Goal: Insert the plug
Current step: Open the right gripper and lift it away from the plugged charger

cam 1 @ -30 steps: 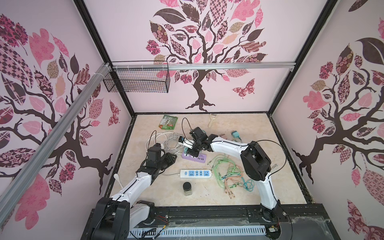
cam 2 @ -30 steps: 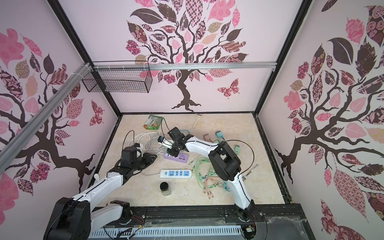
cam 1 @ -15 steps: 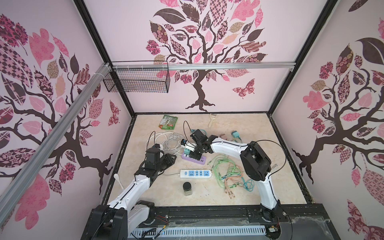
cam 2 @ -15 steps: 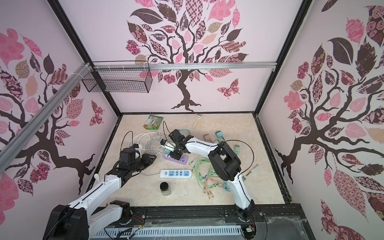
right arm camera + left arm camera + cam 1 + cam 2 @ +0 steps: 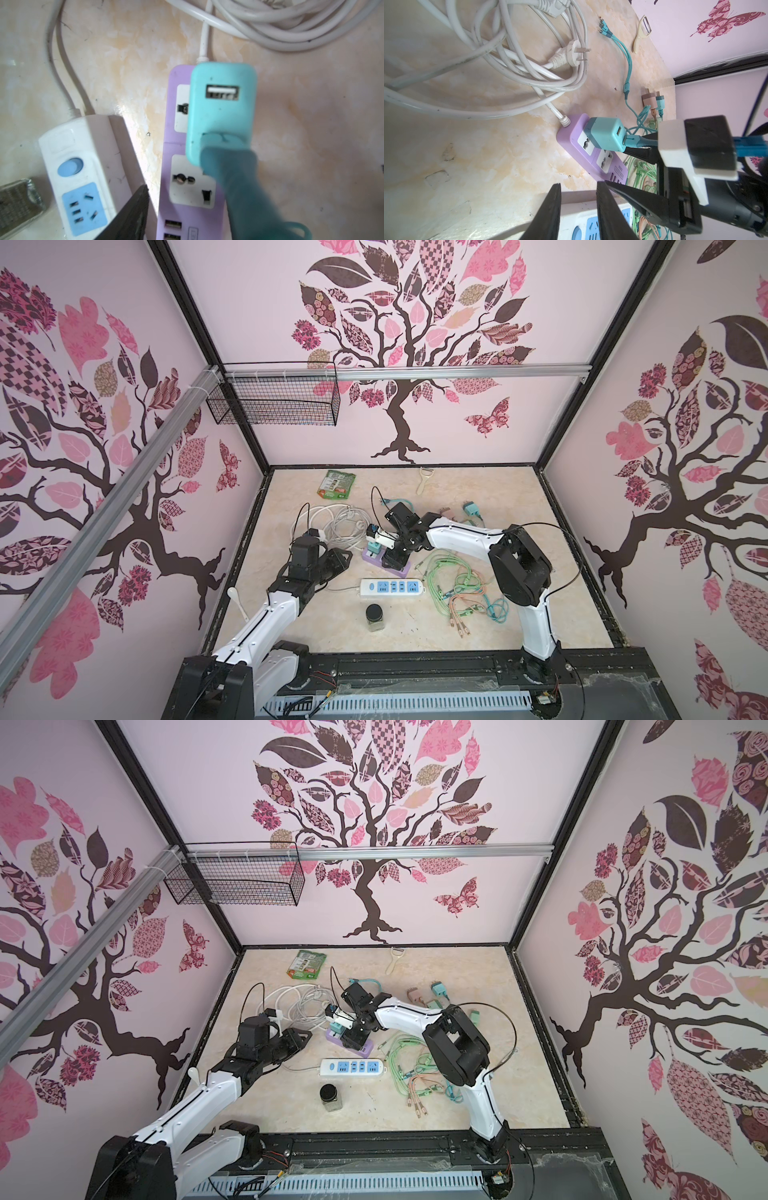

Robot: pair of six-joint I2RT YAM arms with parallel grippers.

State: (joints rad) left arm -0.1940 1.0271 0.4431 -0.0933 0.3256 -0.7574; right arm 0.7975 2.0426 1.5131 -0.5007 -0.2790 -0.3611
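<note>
The teal plug [image 5: 222, 108] stands in the end socket of the purple power strip [image 5: 180, 218], with its teal cable leading off its face. In both top views my right gripper [image 5: 392, 558] hovers right over the strip. It is open: one black finger [image 5: 133, 209] stands clear of the plug and the other is hidden behind the blurred cable. The left wrist view shows both right fingers [image 5: 633, 195] apart beside the plug [image 5: 607, 135]. My left gripper [image 5: 578, 185] is narrowly open and holds nothing, left of the strip [image 5: 371, 558] above the white strip's end.
A white power strip [image 5: 392, 587] lies just in front of the purple one, with a dark-lidded jar [image 5: 375, 617] nearer still. Tangled green and orange cables [image 5: 457, 593] lie to the right and a coiled white cord [image 5: 340, 522] behind. A green packet [image 5: 336, 485] and a peeler [image 5: 424, 479] lie by the back wall.
My right gripper's jaws have parted and come off the teal plug, which now stands by itself in the purple strip. The left jaws have widened slightly.
</note>
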